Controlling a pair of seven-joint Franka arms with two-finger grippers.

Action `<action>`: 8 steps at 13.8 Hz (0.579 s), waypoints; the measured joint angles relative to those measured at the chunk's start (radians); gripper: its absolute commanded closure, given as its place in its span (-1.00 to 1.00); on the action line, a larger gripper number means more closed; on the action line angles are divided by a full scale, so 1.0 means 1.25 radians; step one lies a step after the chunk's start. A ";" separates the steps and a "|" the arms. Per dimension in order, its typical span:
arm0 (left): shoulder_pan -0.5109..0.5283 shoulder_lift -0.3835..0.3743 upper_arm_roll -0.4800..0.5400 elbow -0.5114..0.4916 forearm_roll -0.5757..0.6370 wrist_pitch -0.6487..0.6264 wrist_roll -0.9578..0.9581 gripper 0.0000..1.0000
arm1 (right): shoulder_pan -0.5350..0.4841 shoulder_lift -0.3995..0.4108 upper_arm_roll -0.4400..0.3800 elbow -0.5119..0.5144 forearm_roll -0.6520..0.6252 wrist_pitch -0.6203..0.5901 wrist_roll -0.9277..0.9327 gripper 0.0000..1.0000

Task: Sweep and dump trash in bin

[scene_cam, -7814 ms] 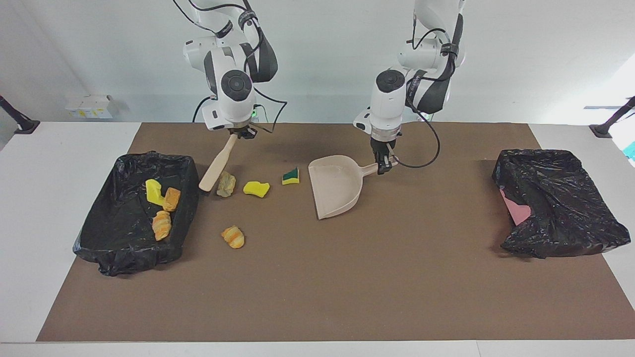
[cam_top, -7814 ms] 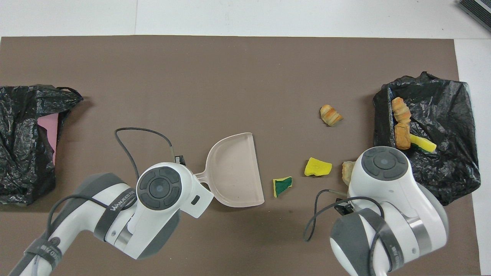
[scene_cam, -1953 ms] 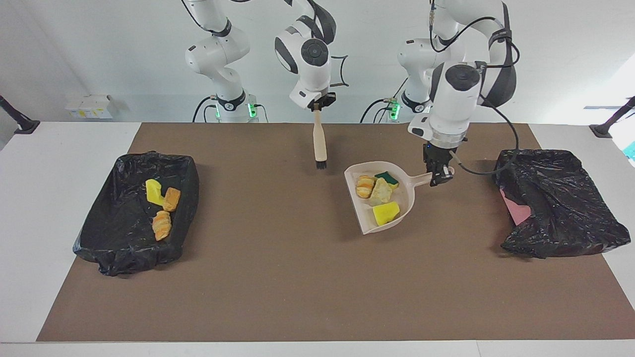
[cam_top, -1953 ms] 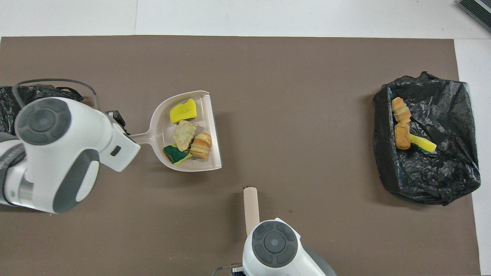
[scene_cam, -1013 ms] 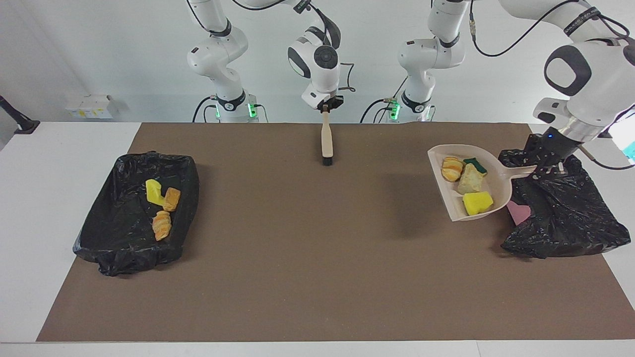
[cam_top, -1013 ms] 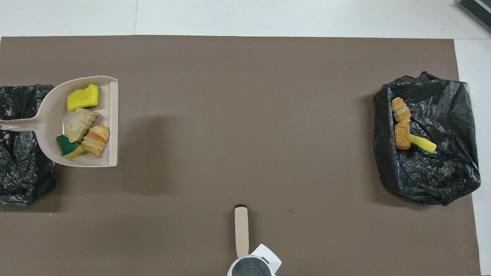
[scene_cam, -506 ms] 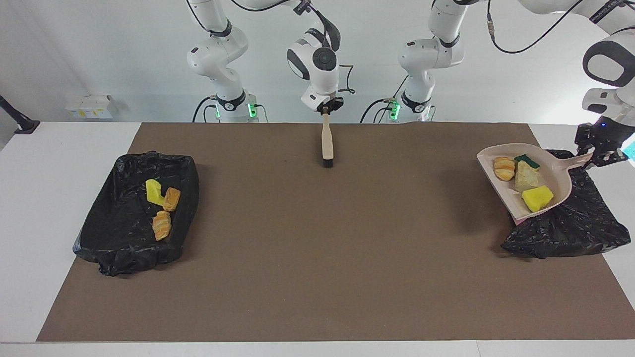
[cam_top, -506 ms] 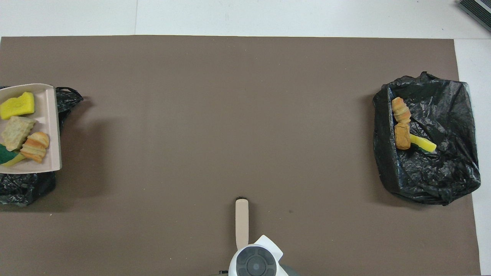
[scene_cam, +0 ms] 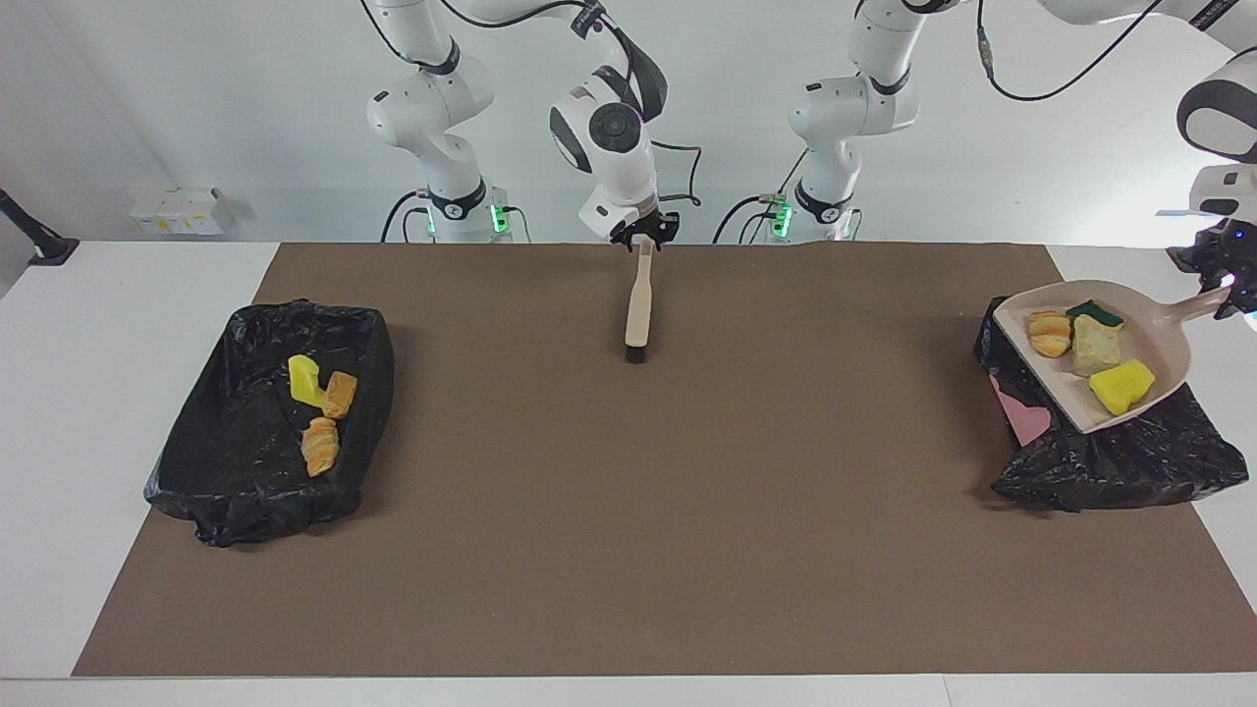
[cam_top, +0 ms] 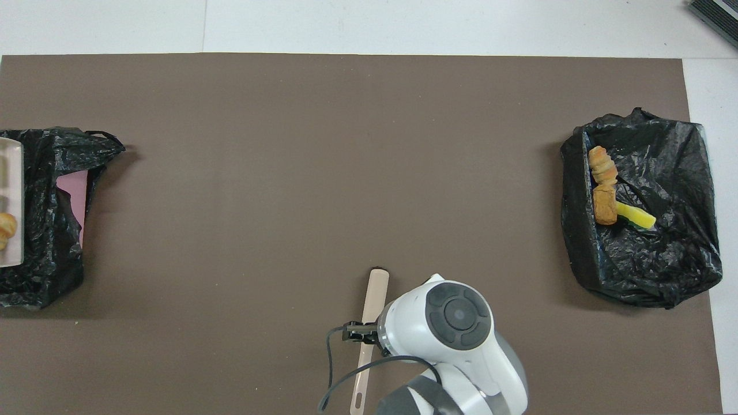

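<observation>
Since half a second ago the beige plastic dustpan (scene_cam: 1166, 341) has moved farther over the bin at the left arm's end, and the pale wooden brush (scene_cam: 638, 304) has swung its bristle end away from the robots.

At the right arm's end, a black-bagged bin (scene_cam: 236, 462) holds 3 scraps: a yellow sponge piece (scene_cam: 304, 381), a brown bread lump (scene_cam: 340, 393) and a croissant (scene_cam: 319, 445).

Mid-table, the right hand (scene_cam: 643, 236) sits at the brush's handle; I cannot tell whether it grips.

The left hand (scene_cam: 1223, 285) is clamped on the dustpan's handle, holding it over the second black-bagged bin (scene_cam: 1129, 466). The dustpan carries 4 scraps: a second croissant (scene_cam: 1049, 334), a yellow-and-green sponge (scene_cam: 1095, 314), a tan lump (scene_cam: 1095, 347) and a yellow sponge (scene_cam: 1124, 386).
</observation>
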 measured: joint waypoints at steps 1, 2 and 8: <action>0.000 0.001 0.000 0.000 0.053 0.020 -0.002 1.00 | -0.029 0.000 -0.001 0.015 -0.014 0.000 -0.006 -1.00; -0.001 0.001 -0.001 0.001 0.108 0.043 -0.006 1.00 | -0.066 0.001 -0.001 0.030 -0.021 0.000 -0.009 -1.00; -0.035 -0.019 -0.007 -0.003 0.391 0.063 -0.196 1.00 | -0.319 0.059 -0.006 0.165 -0.123 0.001 -0.117 -1.00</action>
